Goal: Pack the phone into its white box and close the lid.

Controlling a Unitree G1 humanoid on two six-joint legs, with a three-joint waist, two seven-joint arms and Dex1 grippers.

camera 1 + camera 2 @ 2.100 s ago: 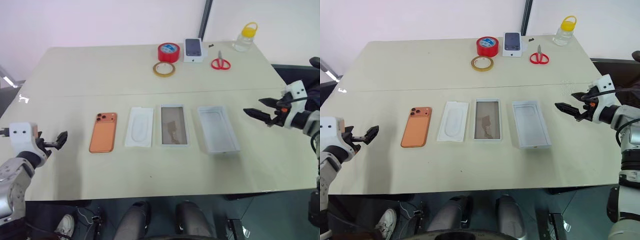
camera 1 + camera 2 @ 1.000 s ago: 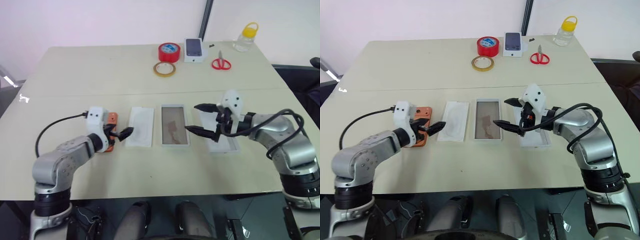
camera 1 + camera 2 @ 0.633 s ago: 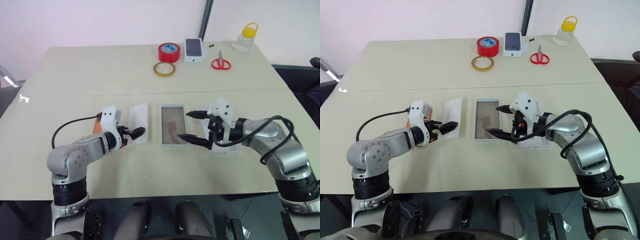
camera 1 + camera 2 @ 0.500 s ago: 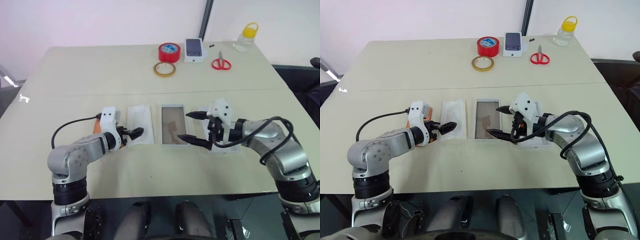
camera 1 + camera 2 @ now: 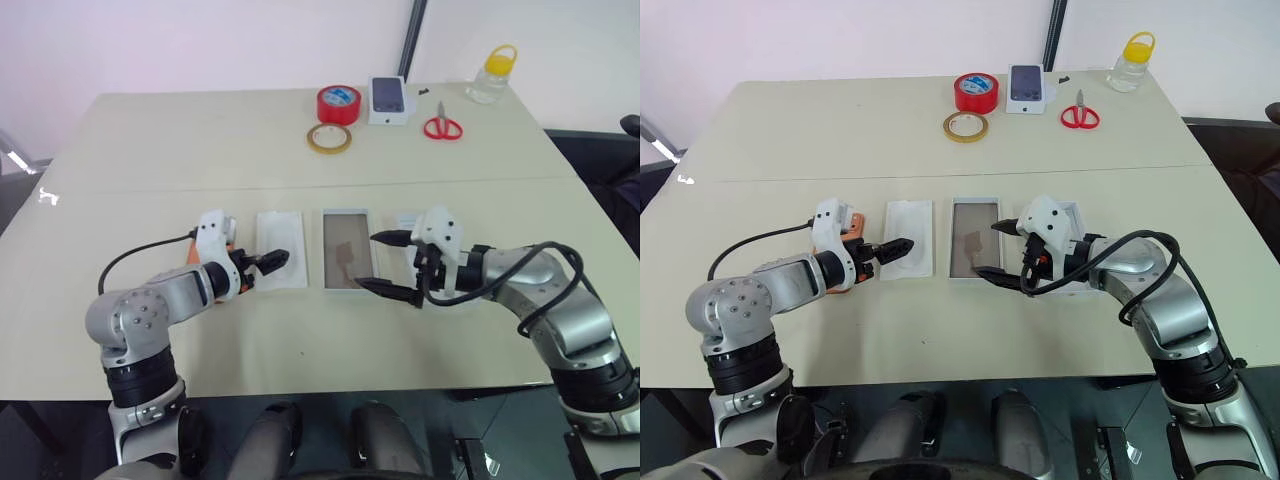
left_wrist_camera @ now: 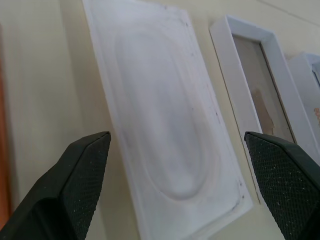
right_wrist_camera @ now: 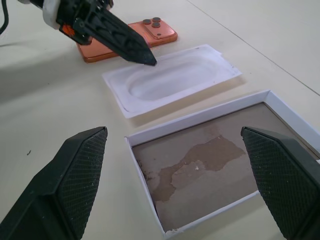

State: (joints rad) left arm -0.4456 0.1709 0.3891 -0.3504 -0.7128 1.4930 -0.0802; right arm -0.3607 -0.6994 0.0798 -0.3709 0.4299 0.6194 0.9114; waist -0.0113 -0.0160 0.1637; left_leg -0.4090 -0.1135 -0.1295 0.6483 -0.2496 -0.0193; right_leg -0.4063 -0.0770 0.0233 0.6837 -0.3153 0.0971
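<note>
The orange phone [image 7: 160, 31] lies flat on the table, camera lenses up, partly behind my left wrist. To its right sits a white insert [image 5: 280, 263] with a phone-shaped recess, and my left gripper [image 5: 268, 262] hovers open at its left edge, nothing between the fingers. Further right is the white box [image 5: 347, 262], a shallow tray with a brownish floor. My right gripper [image 5: 366, 261] stands open just above the tray's right rim, holding nothing. The lid [image 5: 405, 218] rests to the right of the box, largely hidden behind my right hand.
At the table's far side are a red tape roll [image 5: 338, 103], a tan tape ring [image 5: 328, 138], a small white box topped by a dark phone [image 5: 388, 100], red scissors [image 5: 441, 126] and a yellow-capped jar [image 5: 490, 75].
Both arms swung in from the table's sides to the middle. Over the last second the left gripper rolled in place at the insert, and the right gripper sank slightly beside the box.
</note>
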